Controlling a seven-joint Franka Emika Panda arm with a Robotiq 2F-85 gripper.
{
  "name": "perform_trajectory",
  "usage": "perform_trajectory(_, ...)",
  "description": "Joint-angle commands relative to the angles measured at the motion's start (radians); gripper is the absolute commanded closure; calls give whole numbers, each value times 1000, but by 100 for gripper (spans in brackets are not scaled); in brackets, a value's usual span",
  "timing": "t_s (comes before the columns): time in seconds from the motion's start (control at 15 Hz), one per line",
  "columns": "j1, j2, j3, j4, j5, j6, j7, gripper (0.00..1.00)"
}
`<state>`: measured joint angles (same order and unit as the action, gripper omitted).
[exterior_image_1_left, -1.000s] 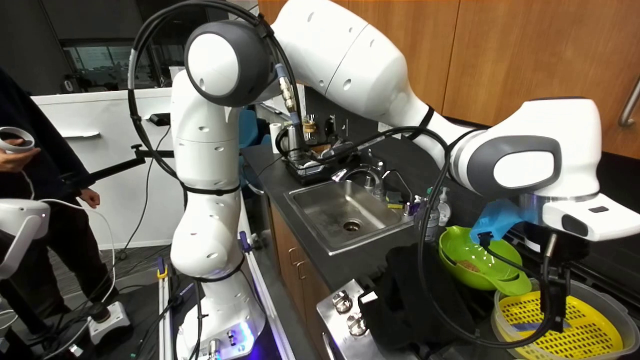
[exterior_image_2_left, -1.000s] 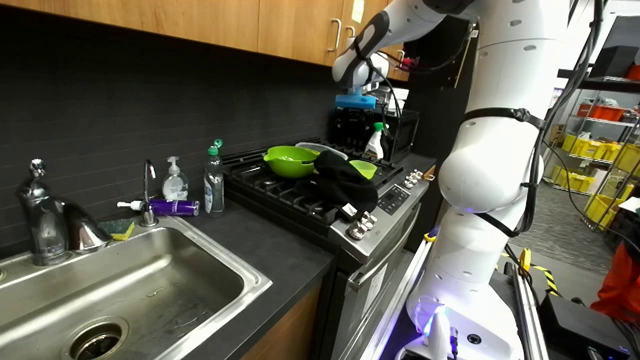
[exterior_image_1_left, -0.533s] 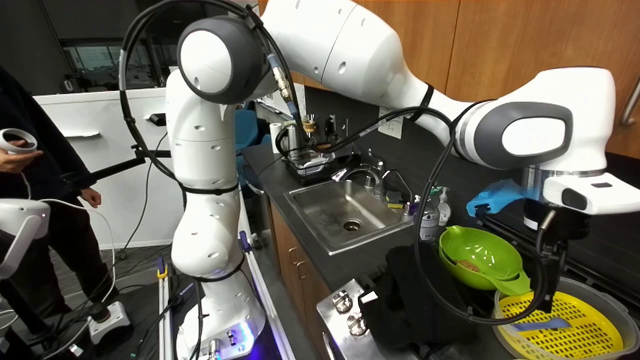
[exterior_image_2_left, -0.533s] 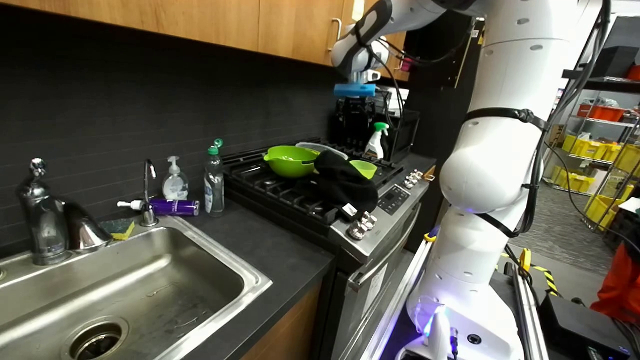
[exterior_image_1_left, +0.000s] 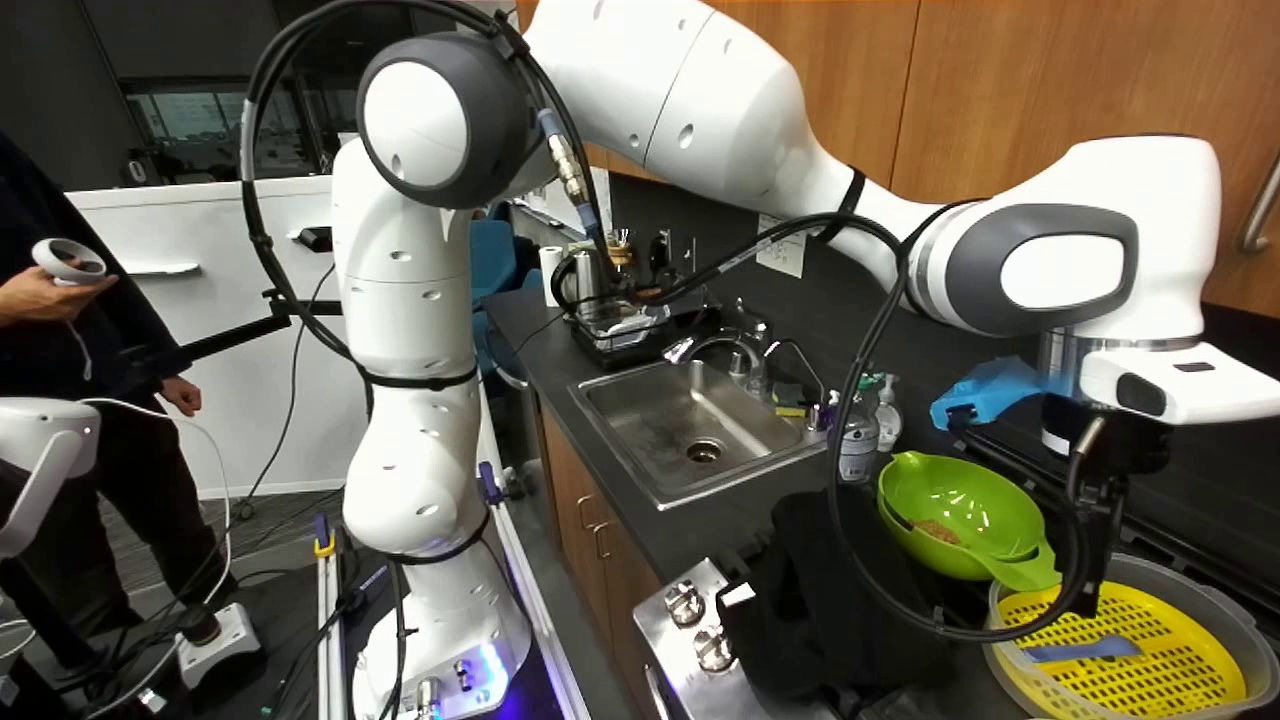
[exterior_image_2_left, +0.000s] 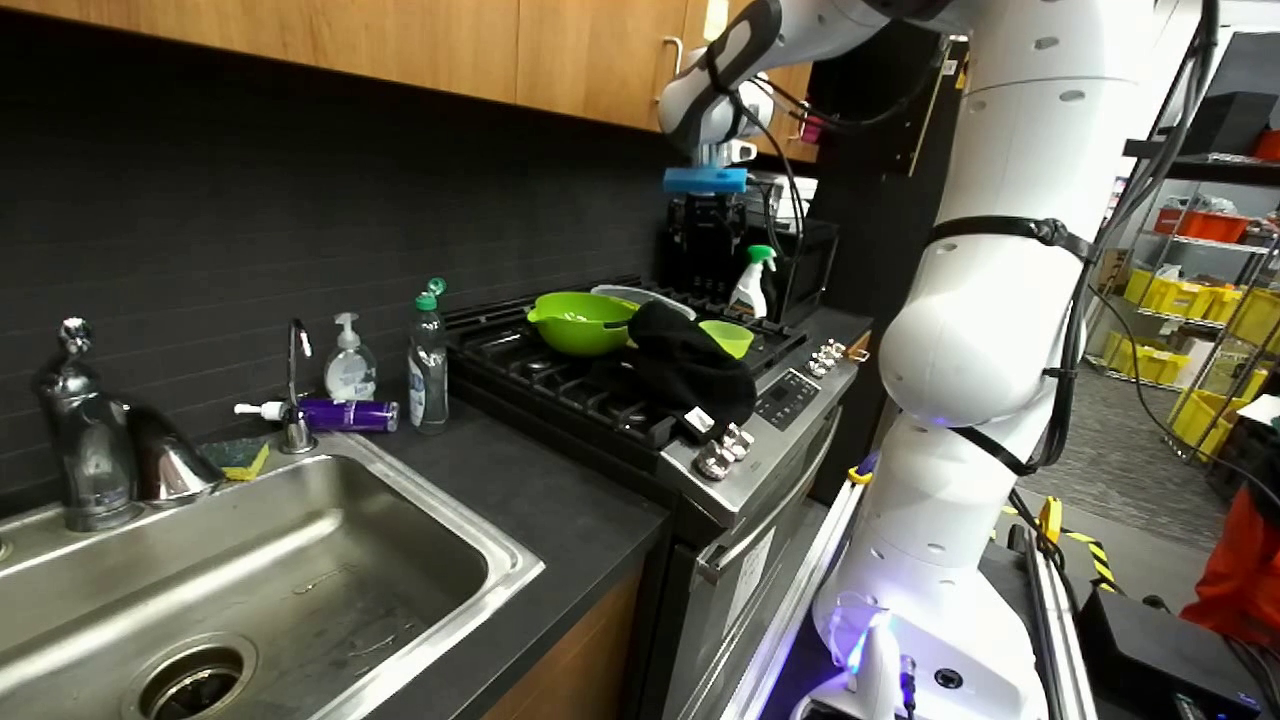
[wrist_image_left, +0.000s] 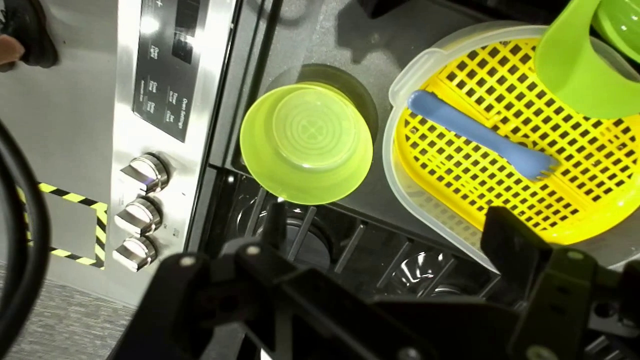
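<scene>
My gripper (wrist_image_left: 390, 225) is open and empty, its black fingers spread wide above the stove grates. It also shows in both exterior views (exterior_image_1_left: 1092, 590) (exterior_image_2_left: 706, 250), raised over the far part of the stove. In the wrist view its right fingertip overlaps the edge of a clear container (wrist_image_left: 389, 150) holding a yellow perforated tray (wrist_image_left: 585, 200). A blue fork-tipped utensil (wrist_image_left: 480, 134) lies on that tray. The left finger appears just below a small light green bowl (wrist_image_left: 307, 145). A green bowl with brownish bits inside (exterior_image_1_left: 965, 510) stands beside the container, its green handle (wrist_image_left: 575, 65) reaching over the tray.
A black cloth (exterior_image_2_left: 690, 370) drapes over the stove's front near the knobs (exterior_image_2_left: 725, 450). A sink (exterior_image_1_left: 690, 430), soap bottles (exterior_image_2_left: 428, 360) and a spray bottle (exterior_image_2_left: 750, 285) stand around. Wooden cabinets (exterior_image_1_left: 1060, 110) hang above. A person holds a controller (exterior_image_1_left: 68, 260).
The gripper has risen away from the yellow tray, mostly between one and half a second ago, then shifted slightly. The blue utensil shows unobstructed now. The person's controller hand has lifted.
</scene>
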<state>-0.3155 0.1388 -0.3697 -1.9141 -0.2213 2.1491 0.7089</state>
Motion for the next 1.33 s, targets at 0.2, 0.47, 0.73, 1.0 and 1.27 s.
perform_trajectory(0.2, -2, -26, 14, -25, 3, 66, -152, 0)
perform_trajectory(0.47, -16, -22, 13, -34, 35, 131, -336, 0)
perform_trajectory(0.73, -41, -35, 28, -43, 175, 131, -592, 0)
perform_trajectory(1.0, -71, -36, 41, -21, 403, 36, -870, 0)
perform_trajectory(1.27, -63, -11, 29, -9, 382, 50, -842, 0)
